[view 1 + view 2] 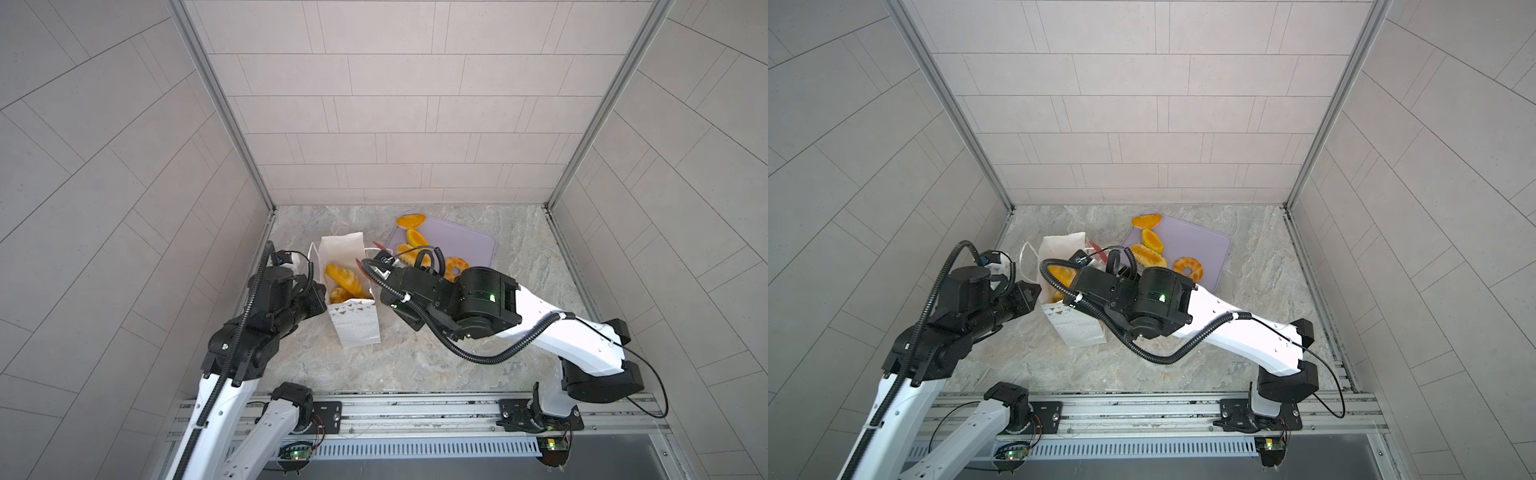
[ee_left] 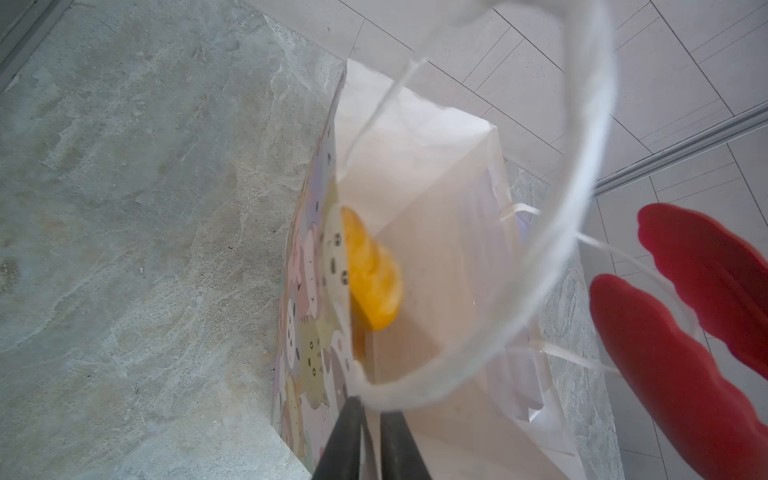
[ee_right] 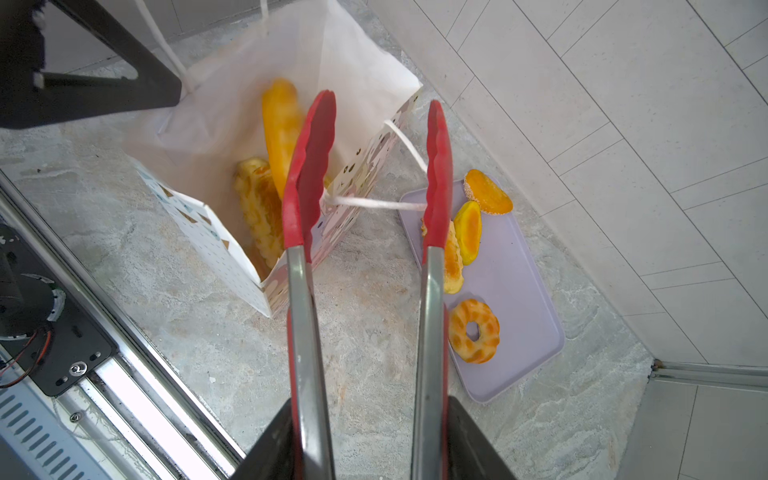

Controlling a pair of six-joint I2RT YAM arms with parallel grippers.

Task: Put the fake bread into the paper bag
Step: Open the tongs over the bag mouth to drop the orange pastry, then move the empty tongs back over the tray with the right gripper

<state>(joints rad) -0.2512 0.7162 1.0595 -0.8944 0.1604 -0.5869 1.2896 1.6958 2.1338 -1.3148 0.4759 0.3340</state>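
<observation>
Right claw (image 3: 370,415) clasping spread tongs (image 3: 305,187) at paper bag (image 3: 199,232), left claw (image 2: 372,409) pinching its cord handle (image 2: 582,174)

Open tongs (image 3: 309,174) by the paper bag (image 3: 199,232) — fake bread (image 3: 280,124) inside.

Pinches the handle (image 2: 598,124) of the paper bag (image 1: 357,328) with left fingers (image 2: 345,440) from its left; grips the tongs (image 3: 303,332) between half-spread right fingers (image 3: 268,451) at its right.
</observation>
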